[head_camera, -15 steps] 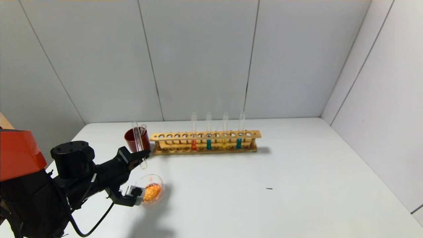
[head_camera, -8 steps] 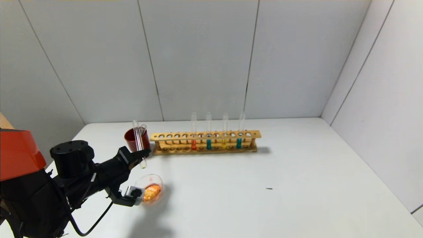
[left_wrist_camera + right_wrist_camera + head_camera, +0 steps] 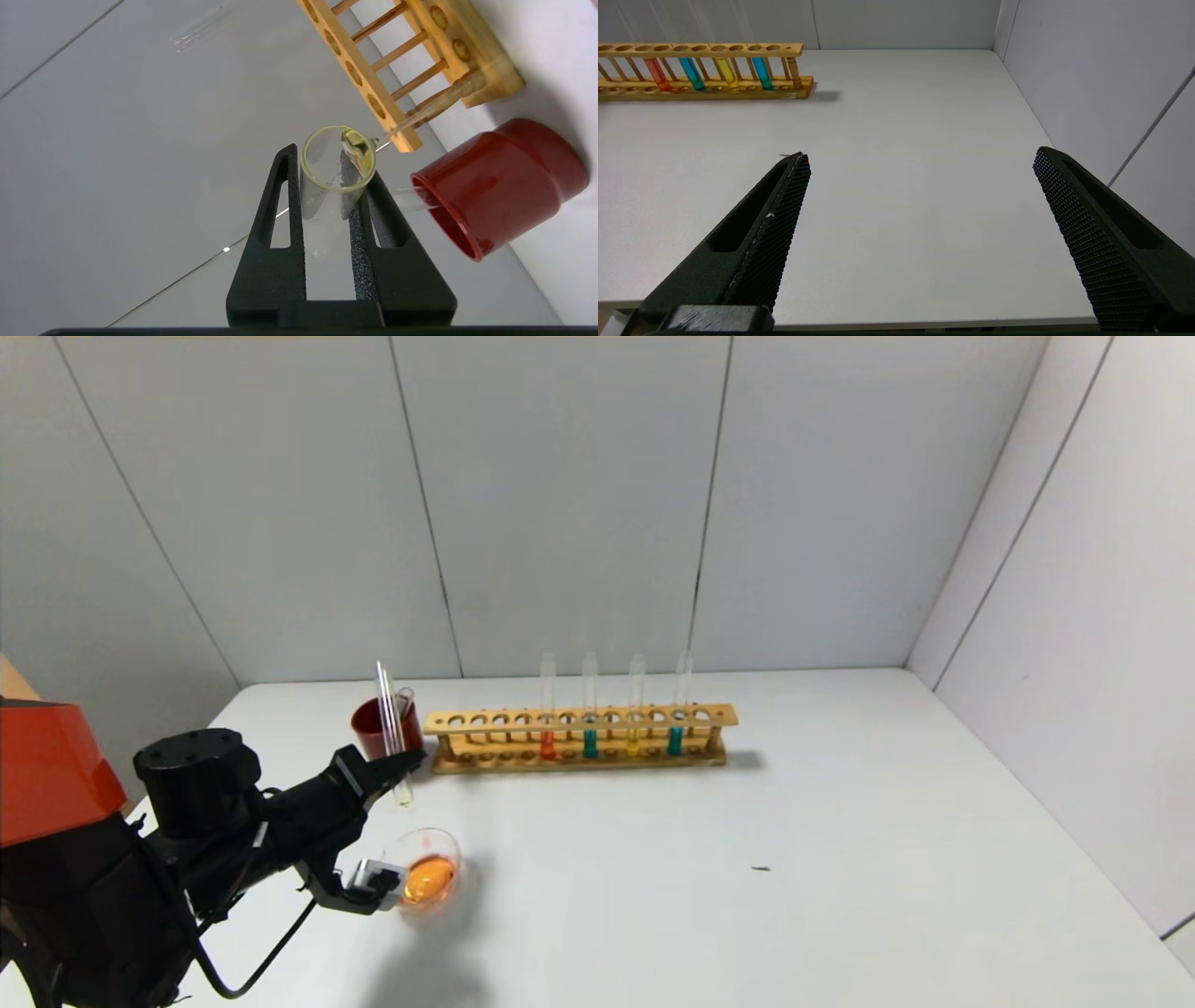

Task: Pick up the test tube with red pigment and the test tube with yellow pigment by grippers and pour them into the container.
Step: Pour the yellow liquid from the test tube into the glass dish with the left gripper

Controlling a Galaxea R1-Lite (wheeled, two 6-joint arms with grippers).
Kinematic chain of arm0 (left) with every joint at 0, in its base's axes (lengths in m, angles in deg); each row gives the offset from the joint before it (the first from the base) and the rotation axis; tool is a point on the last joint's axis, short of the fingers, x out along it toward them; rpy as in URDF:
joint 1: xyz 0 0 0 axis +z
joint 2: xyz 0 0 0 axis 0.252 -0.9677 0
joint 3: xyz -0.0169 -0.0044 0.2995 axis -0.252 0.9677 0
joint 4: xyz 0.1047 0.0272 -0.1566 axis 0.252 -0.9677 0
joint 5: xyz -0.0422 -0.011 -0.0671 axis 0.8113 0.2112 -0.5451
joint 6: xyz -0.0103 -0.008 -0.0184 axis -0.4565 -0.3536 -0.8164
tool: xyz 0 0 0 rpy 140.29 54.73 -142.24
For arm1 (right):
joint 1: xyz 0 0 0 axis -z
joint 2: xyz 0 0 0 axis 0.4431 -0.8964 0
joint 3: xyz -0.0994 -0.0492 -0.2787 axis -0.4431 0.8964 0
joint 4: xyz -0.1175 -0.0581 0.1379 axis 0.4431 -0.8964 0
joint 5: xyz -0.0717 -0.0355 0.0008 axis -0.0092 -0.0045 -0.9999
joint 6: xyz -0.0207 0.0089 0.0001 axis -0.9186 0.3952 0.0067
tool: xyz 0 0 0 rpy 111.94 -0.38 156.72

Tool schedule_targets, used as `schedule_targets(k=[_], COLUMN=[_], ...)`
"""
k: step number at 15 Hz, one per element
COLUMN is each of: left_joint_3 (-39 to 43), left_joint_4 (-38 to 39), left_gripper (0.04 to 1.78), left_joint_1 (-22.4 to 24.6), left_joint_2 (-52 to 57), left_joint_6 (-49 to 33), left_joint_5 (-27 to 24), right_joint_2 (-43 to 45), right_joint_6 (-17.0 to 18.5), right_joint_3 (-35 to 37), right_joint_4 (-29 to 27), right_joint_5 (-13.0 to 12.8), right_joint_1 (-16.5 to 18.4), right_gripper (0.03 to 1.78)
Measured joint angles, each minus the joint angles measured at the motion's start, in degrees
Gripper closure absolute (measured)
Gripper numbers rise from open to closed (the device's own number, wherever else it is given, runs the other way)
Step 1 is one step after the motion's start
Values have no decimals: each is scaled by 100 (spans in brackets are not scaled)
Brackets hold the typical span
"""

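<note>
Up goes the left gripper [image 3: 397,767], fingers clamped on an emptied slim clear glass tube [image 3: 390,728], tipped mouth-down. Dark red cup [image 3: 375,728] sits just behind; right gripper [image 3: 920,186] gapes wide, idle.

Colours here: the table [image 3: 840,821] is plain white, the rack [image 3: 579,719] is pale yellow wood, and its tubes hold orange-red [image 3: 547,745], teal [image 3: 590,743], yellow [image 3: 633,742], teal [image 3: 674,741]. The cup [image 3: 373,733] is dark red, the dish [image 3: 425,868] clear with orange liquid, and both grippers [image 3: 327,196] [image 3: 920,196] are black with dotted pads.
</note>
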Motion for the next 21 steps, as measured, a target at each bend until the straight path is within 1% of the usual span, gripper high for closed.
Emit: schedule_targets(k=[3, 4, 11, 16, 18, 19, 21], left_joint_3=[-9, 11, 122, 146, 79, 44, -107], left_joint_4=[0, 2, 0, 0, 0, 0, -5], left_gripper=[150, 150, 150, 150, 150, 150, 150], left_joint_1=[0, 5, 5, -6, -28, -67, -332], left_joint_2=[195, 265, 607, 656, 673, 711, 861], left_joint_6=[642, 714, 1111, 1059, 750, 413, -567], left_joint_5=[-22, -28, 0, 52, 265, 510, 1440], right_joint_2=[0, 0, 0, 0, 0, 0, 0], right_joint_6=[2, 2, 2, 2, 2, 2, 2], right_joint_3=[0, 0, 0, 0, 0, 0, 0], right_joint_4=[-2, -2, -2, 0, 0, -2, -2], right_joint_5=[0, 0, 0, 0, 0, -2, -2], right_joint_1=[0, 0, 0, 0, 0, 0, 0], right_gripper=[6, 6, 6, 6, 6, 6, 6])
